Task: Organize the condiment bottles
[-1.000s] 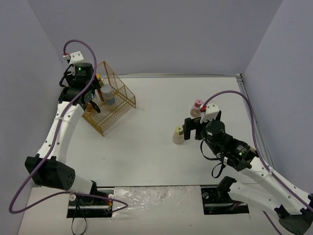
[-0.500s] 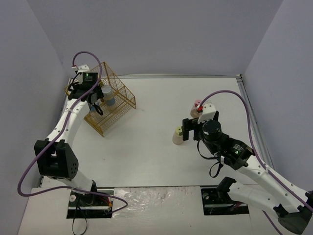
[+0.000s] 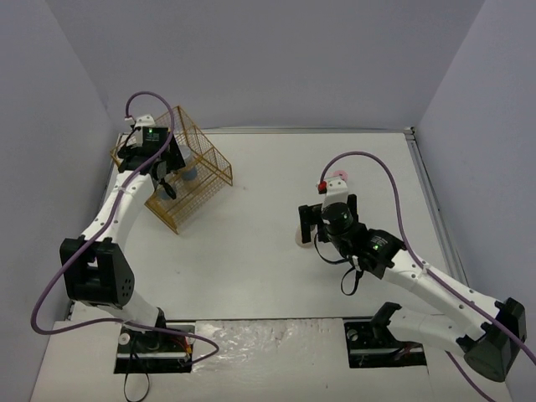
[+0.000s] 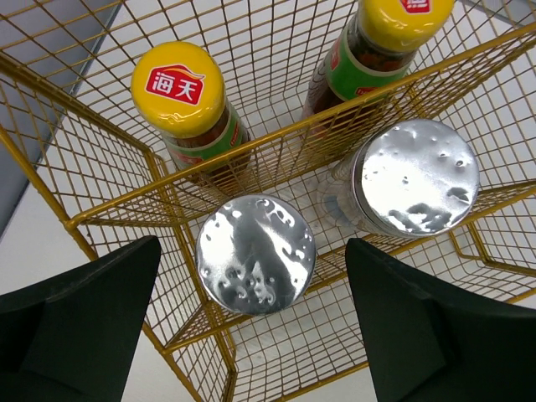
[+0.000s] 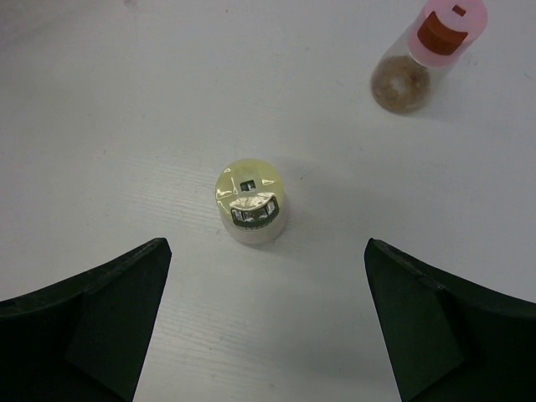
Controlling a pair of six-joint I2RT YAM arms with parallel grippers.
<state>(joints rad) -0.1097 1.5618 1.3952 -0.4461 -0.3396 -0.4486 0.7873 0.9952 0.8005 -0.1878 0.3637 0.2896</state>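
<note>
- The white table (image 3: 251,260) fills the lower top view.
- The gold wire basket (image 3: 197,209) sits upper left and holds two yellow-capped bottles (image 4: 178,84) and two silver-lidded bottles (image 4: 255,265).
- The left gripper (image 4: 251,276) hangs above the basket, fingers spread, holding nothing.
- The right gripper (image 5: 266,247) is spread wide over the green-capped bottle (image 5: 250,201), which stands on the table.
- The pink-capped bottle (image 5: 444,42) stands apart, upper right of the right wrist view.

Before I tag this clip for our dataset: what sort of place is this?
Probably a robot test cell, not a kitchen: plain walls box in a white table, two robot arms are mounted at its near edge, and the only props are a wire basket and small bottles.
</note>
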